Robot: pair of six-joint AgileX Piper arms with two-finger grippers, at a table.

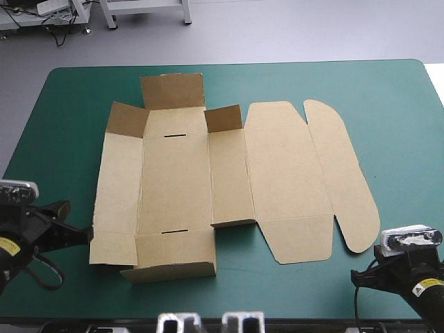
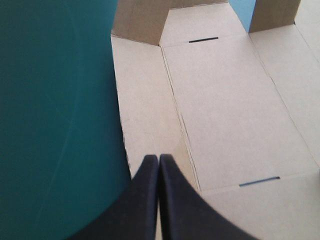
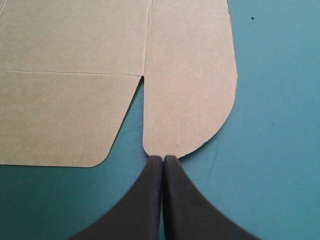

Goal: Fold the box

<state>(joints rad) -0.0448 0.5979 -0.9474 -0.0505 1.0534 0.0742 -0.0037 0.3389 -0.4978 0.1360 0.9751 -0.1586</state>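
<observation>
High view: teal-green cover (image 1: 388,90) bearing the box (image 1: 177,180), a cut brown sheet spread almost flat, ahead of both grippers. Base panel (image 1: 175,184) just beyond the left gripper (image 1: 87,234). Lid panel (image 1: 284,173) and rounded tuck flap (image 1: 343,180) ahead of the right gripper (image 1: 354,276). Far end flaps (image 1: 173,90), farthest from both grippers, standing partly raised. Near end wall (image 1: 173,260) lifted slightly.

Left gripper: clenched to a single point, no board visible between the fingers, tip over the side wall (image 2: 145,110) close to its free edge.

Right gripper: clenched, empty, tip at the rounded end of the tuck flap. Touching or just short of it: not determinable.

Slots in the base panel: one far ahead of the left gripper (image 2: 203,39), one just beside it (image 2: 259,181).

Step in hand, as judged: opening stage. No long wall raised, nothing tucked into either slot.

Next move, as judged:
1. Part the left fingers.
2. Slide one finger under the free edge of the side wall.
3. Pinch, then swing the wall upward about its crease beside the base panel.
4. Press down on the lid side with the right gripper to prevent sliding of the sheet.
</observation>
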